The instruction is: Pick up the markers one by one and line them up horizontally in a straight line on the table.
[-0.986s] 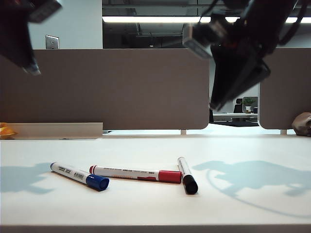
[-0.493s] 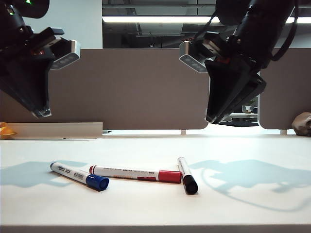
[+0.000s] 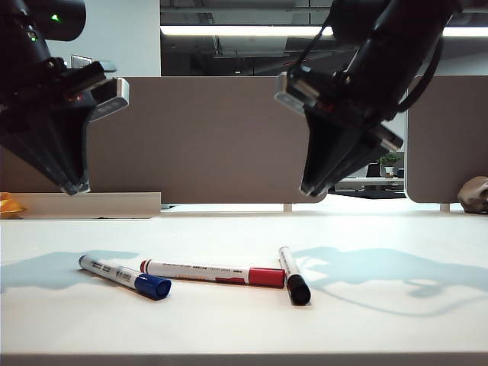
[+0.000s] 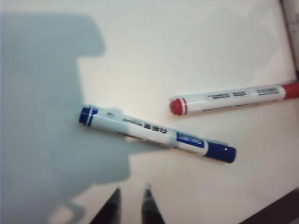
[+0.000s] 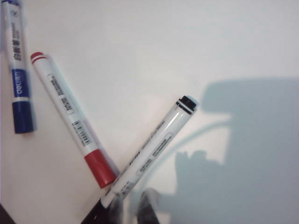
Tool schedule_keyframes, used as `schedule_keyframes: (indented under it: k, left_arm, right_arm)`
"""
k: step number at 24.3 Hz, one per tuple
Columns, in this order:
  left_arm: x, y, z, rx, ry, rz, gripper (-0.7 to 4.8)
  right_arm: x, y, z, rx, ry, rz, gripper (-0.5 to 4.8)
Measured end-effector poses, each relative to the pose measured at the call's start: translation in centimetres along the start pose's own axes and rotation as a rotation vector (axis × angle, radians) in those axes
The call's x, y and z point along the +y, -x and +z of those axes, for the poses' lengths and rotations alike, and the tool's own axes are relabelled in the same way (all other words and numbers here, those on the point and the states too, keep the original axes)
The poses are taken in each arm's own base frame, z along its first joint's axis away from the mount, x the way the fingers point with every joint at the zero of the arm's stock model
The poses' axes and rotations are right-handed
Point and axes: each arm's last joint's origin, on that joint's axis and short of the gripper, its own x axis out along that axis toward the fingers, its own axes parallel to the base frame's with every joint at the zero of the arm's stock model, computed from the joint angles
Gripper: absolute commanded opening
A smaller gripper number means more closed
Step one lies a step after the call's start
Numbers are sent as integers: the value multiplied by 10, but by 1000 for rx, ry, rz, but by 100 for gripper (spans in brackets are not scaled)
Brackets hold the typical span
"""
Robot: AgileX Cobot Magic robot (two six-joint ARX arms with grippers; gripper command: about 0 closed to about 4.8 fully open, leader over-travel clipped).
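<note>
The left gripper (image 3: 74,187) and right gripper (image 3: 313,189) hang empty above the table (image 3: 396,320), jaws narrowly parted, likely for slim barrels, over the unaligned blue marker (image 3: 124,276), red marker (image 3: 213,272) and black marker (image 3: 293,275).

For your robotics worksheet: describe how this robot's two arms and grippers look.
Both arms are black. The left gripper and right gripper taper to dark wedge-shaped fingers. Each wrist carries a silver-grey camera box; black cables loop along the right arm. Small green and red lights glow on the left arm.
</note>
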Motion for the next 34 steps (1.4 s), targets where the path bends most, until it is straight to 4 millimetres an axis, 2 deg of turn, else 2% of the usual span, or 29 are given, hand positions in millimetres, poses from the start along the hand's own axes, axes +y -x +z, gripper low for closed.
schedule_keyframes:
  k: [5, 9, 12, 15, 17, 20, 28, 34]
  left_arm:
    - [1, -2, 0, 8, 3, 28, 62]
    - [1, -2, 0, 10, 3, 31, 62]
    - [1, -2, 0, 12, 4, 32, 62]
    - [1, -2, 0, 12, 3, 32, 62]
    - [1, -2, 0, 12, 0, 32, 62]
    - [1, -2, 0, 12, 0, 32, 62]
    - [1, -2, 0, 12, -12, 32, 62]
    - [5, -1, 0, 16, -105, 169, 46]
  right_arm:
    - [5, -30, 3, 33, 17, 25, 69]
    - [15, -50, 14, 52, 57, 8, 139]
    - [19, -59, 27, 55, 73, -26, 140]
    - [19, -58, 42, 53, 84, -80, 160]
    - [19, -52, 50, 37, 104, -126, 179]
    - [21, -42, 57, 44, 111, -216, 180]
    - [24, -36, 46, 192, 71, -263, 180]
    - [22, -42, 44, 211, 18, -270, 180]
